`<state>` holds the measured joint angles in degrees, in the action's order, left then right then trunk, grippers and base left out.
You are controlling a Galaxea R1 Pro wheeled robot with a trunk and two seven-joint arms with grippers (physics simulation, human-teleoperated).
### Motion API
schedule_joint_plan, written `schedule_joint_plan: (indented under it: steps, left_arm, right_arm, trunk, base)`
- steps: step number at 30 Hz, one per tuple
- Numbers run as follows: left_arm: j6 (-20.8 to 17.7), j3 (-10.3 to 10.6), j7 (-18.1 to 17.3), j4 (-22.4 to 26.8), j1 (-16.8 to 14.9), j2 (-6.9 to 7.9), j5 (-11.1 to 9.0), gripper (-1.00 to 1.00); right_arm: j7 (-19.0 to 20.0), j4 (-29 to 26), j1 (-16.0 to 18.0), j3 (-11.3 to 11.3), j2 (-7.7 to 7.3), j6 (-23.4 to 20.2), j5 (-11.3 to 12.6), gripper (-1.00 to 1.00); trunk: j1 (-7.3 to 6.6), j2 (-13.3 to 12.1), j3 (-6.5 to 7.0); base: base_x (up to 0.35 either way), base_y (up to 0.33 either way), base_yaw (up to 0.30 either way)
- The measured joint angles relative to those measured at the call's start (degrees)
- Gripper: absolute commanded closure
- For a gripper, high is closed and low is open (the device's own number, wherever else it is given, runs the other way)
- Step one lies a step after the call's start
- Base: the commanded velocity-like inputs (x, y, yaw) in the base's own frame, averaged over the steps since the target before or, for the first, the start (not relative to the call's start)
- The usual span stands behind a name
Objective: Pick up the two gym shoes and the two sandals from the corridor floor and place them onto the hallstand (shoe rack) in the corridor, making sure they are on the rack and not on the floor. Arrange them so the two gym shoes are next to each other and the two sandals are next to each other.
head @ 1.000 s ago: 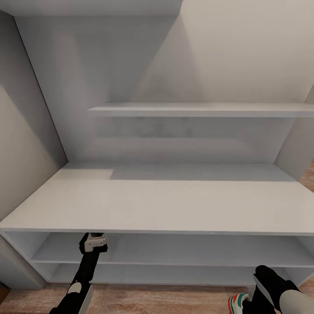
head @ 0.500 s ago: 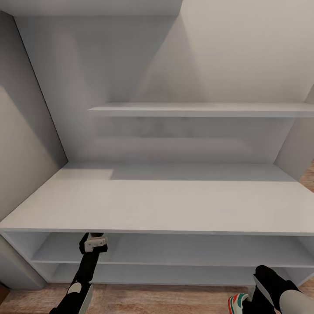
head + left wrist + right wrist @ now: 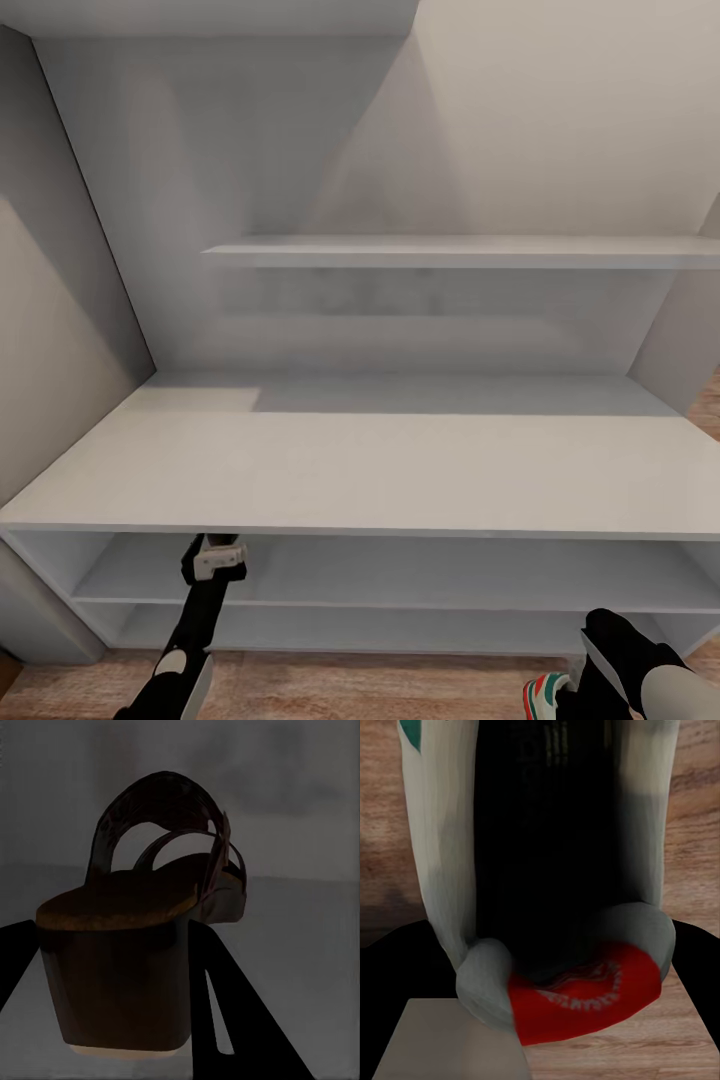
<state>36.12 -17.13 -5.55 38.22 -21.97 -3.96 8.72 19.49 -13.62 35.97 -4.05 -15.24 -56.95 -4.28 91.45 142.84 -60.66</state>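
Note:
My left gripper (image 3: pixel 214 553) reaches under the broad top of the pale grey hallstand (image 3: pixel 380 470), at the level of its upper low shelf. In the left wrist view the left gripper (image 3: pixel 120 937) is shut on a brown sandal (image 3: pixel 142 907), heel toward the camera, with dark fingers (image 3: pixel 225 1012) on both sides of the heel. Low on the right, my right gripper (image 3: pixel 540 945) is shut on a white gym shoe (image 3: pixel 562 982) with a red heel patch, above the wood corridor floor (image 3: pixel 690 825). The head view shows that shoe's teal and red end (image 3: pixel 545 697) beside my right arm.
A long wall shelf (image 3: pixel 460 250) hangs above the hallstand's top. Grey walls close in on the left (image 3: pixel 60 330). The lower open shelf (image 3: pixel 400 630) runs just above a strip of wood floor (image 3: pixel 380 685).

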Motion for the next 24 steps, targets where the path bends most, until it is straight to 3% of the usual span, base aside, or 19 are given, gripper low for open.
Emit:
schedule_joint_plan:
  steps: [24]
  left_arm:
    - [0.08, 0.05, 0.0, -0.68, 0.0, 0.01, -0.01, 1.0]
  right_arm:
    - [-0.03, 0.04, -0.02, 0.0, 0.0, 0.0, -0.01, 1.0]
  trunk:
    - [0.0, 0.0, 0.0]
  base:
    - [0.0, 0.0, 0.0]
